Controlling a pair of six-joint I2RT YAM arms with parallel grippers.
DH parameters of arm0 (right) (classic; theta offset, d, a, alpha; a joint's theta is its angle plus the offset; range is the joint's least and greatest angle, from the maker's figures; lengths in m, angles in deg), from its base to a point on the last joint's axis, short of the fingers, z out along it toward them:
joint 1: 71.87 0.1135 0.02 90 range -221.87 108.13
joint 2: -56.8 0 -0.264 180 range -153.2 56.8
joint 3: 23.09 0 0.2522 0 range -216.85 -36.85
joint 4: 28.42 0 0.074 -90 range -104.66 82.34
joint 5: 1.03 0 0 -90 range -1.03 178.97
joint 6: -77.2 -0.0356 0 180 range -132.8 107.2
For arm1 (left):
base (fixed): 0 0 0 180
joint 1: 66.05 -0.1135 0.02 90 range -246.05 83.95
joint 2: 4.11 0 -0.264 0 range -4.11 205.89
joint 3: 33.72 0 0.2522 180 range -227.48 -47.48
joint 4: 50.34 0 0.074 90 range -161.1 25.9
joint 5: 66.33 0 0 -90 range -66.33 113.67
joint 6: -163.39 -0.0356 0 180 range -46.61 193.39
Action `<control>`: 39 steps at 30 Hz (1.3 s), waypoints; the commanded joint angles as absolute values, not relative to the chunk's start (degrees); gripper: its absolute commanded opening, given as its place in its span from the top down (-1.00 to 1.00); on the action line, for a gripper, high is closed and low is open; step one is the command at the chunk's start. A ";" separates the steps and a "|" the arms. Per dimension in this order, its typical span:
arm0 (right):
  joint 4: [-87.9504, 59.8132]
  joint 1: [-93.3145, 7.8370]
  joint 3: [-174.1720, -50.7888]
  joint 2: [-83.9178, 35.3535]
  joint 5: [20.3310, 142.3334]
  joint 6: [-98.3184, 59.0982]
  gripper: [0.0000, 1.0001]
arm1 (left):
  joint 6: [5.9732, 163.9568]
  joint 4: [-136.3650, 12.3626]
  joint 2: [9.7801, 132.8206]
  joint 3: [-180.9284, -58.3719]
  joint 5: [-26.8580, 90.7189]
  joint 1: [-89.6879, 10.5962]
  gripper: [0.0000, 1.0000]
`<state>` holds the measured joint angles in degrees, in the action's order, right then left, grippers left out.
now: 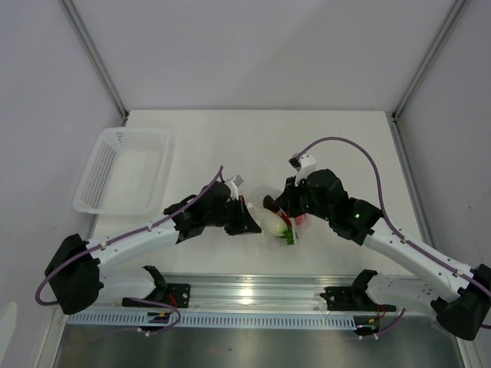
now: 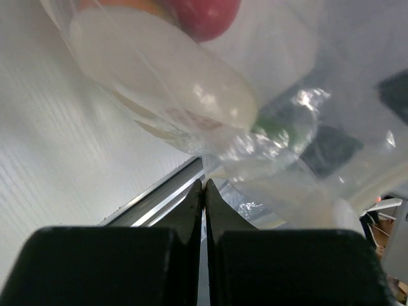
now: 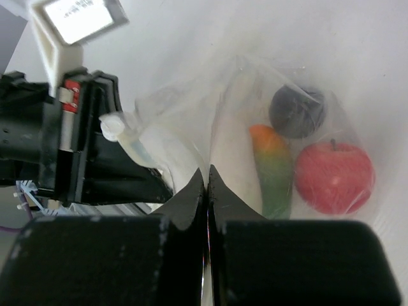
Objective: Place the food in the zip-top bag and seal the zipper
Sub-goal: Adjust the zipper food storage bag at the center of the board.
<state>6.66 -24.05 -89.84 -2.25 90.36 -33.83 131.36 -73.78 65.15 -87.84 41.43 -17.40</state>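
Overhead view of a white tabletop (image 1: pixel 253 146) with two robot arms reaching in from the near edge and meeting near its middle. Between them hung a clear, crinkly zip-top bag (image 1: pixel 280 228), held up off the tabletop with the toy food inside it.

The left end effector (image 1: pixel 252 222) was closed, its two black fingers pressed together with no gap, their tips right at the bag's left edge. Whether any plastic was caught between them could not be told. Its wrist camera looked down through the clear film at a white oblong piece (image 2: pixel 159 83), which filled much of that view, with a red ball (image 2: pixel 204 13) just beyond it.

The right end effector (image 3: pixel 206 178) was also closed, fingers flat against each other, with the tips at the bag's crumpled film. Whether it pinched the film was again unclear. Its wrist camera showed, through the plastic, an orange-and-green piece (image 3: pixel 274 172) lying beside the red ball, with a dark round piece (image 3: pixel 296 111) just above them.

A white perforated basket (image 1: pixel 123 169) sat at the far left of the tabletop, well apart from the bag and both arms.
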 commanded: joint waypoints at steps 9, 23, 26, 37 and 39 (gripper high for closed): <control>11.61 -23.35 -95.55 0.81 84.41 -36.88 1.00 | 116.72 -80.63 58.39 -101.62 38.34 -17.18 0.99; 5.64 -20.89 -94.95 -0.77 77.36 -45.40 1.00 | 112.94 -83.79 58.56 -104.71 44.59 -17.18 0.99; 4.85 -20.80 -93.71 -1.38 78.86 -47.42 1.00 | 113.64 -82.30 58.47 -102.25 45.38 -17.18 0.99; 6.16 -20.54 -92.30 -2.18 81.23 -45.85 0.85 | 113.90 -80.72 57.68 -99.60 43.79 -17.97 0.99; 7.82 -20.62 -93.09 -2.35 81.68 -44.71 0.68 | 113.38 -80.89 57.59 -99.51 44.32 -18.23 0.99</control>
<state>7.31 -20.93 -91.43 -2.36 80.04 -46.73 114.84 -83.09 59.16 -99.64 43.57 -17.73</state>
